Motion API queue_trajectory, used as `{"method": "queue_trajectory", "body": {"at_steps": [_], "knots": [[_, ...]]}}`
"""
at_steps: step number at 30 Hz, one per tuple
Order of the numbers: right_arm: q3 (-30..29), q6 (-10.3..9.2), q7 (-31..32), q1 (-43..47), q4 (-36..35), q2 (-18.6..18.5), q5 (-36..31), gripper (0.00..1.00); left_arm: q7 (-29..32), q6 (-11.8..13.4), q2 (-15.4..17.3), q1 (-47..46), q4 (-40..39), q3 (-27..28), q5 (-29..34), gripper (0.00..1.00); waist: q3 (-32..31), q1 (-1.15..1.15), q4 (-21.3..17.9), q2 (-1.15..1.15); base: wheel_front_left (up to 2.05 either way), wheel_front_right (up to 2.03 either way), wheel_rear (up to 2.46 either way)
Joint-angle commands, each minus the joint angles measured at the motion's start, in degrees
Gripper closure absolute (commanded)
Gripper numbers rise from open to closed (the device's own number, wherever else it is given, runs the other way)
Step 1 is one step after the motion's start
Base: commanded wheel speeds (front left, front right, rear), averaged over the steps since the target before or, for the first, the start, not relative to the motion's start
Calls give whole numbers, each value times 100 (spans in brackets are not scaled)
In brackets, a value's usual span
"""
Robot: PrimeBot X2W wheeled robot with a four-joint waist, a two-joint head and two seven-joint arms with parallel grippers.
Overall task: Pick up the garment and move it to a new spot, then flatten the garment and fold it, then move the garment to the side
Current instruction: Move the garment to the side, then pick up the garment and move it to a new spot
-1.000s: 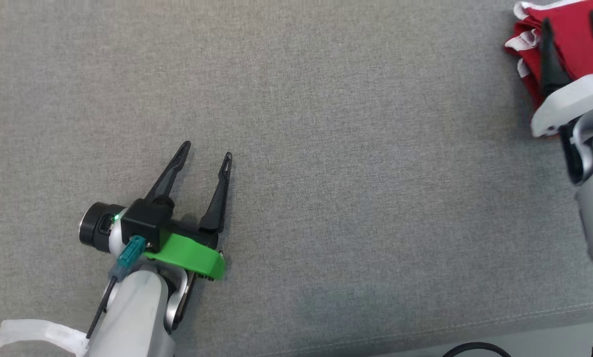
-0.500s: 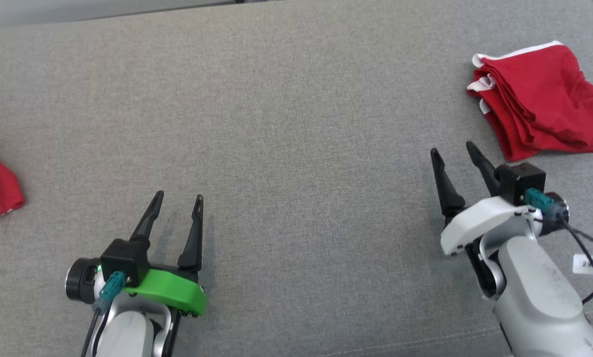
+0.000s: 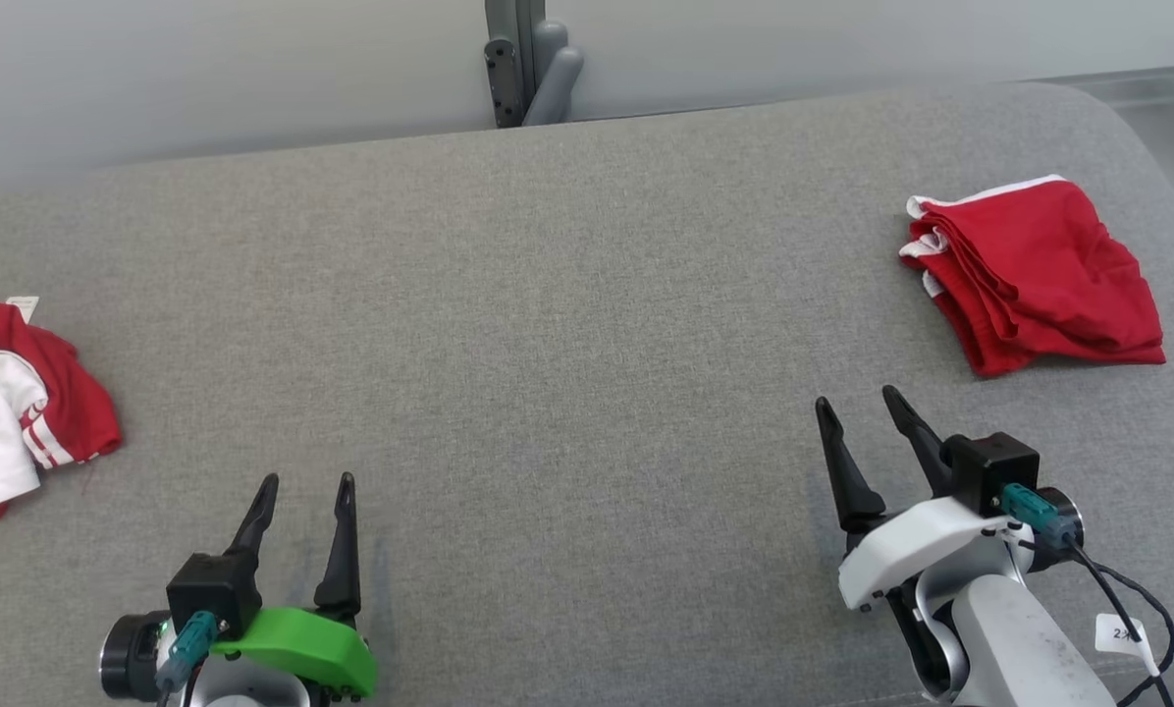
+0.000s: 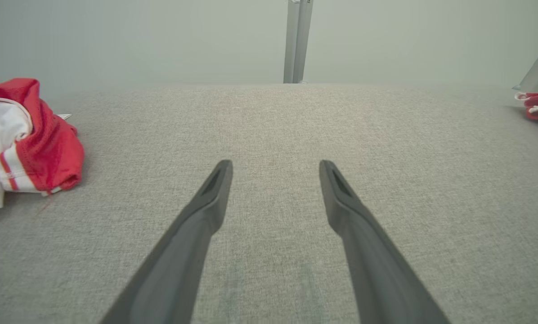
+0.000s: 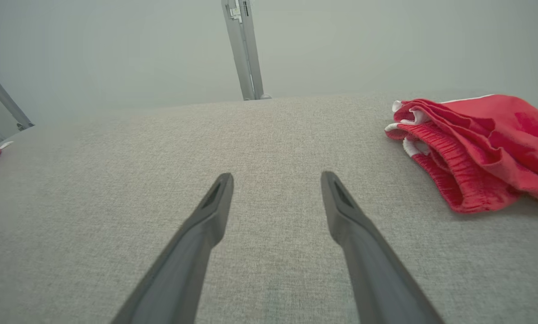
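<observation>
Since left gripper (image 3: pixel 308 478) and right gripper (image 3: pixel 854 397) both hang released and empty, the left should likely reach the crumpled garment (image 3: pixel 27 412) at far left and pinch a raised fold.

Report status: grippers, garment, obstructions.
Left gripper open, empty. Right gripper open, empty. Folded red garment with white trim lies right on grey upholstered surface; crumpled red-and-white garment left. Nothing in the way.

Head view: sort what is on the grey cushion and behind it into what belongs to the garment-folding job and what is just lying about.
Job: folded red garment, set at the right; crumpled red-and-white garment at the left, likely also to fold; grey cushion, the work surface.
Just there: grey metal post behind the cushion; pale wall.
</observation>
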Motion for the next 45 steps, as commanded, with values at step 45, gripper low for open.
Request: {"method": "queue_trajectory", "body": {"at_steps": [45], "knots": [[353,-8,-15,16,-346,76,54,0,0,545,-3,386,191,390,-664,0,48,0,2723,0,0,0,0]]}}
